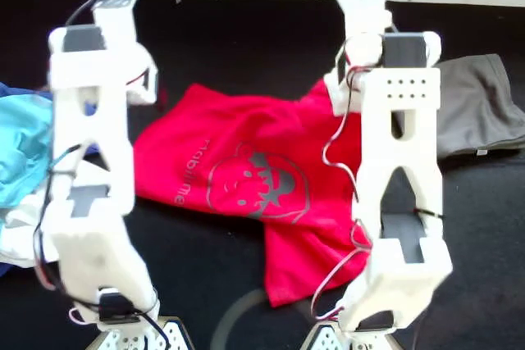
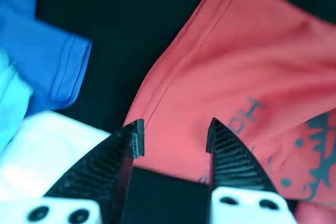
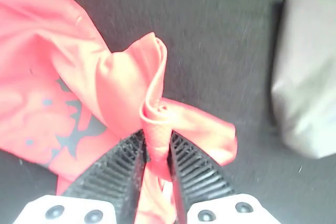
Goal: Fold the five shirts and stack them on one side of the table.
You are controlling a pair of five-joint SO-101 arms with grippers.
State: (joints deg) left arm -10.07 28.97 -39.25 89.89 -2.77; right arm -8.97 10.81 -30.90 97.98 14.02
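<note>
A red shirt (image 1: 238, 170) with a grey print lies spread across the middle of the black table. My right gripper (image 3: 156, 140) is shut on a bunched fold of the red shirt (image 3: 121, 82), lifting that edge near the shirt's far right corner. My left gripper (image 2: 174, 135) hangs open just above the red shirt's (image 2: 252, 66) left hem, nothing between its fingers. A grey shirt (image 1: 476, 112) lies folded at the far right, close beside the right gripper (image 3: 307, 77). A cyan shirt (image 1: 20, 145), a blue shirt (image 2: 42, 40) and a white shirt (image 2: 47, 145) are heaped at the left.
The left arm (image 1: 90, 120) stands over the heap's edge and the right arm (image 1: 402, 137) over the red shirt's right side. Bare black table (image 1: 213, 47) shows beyond the red shirt and in front of it (image 1: 205, 276).
</note>
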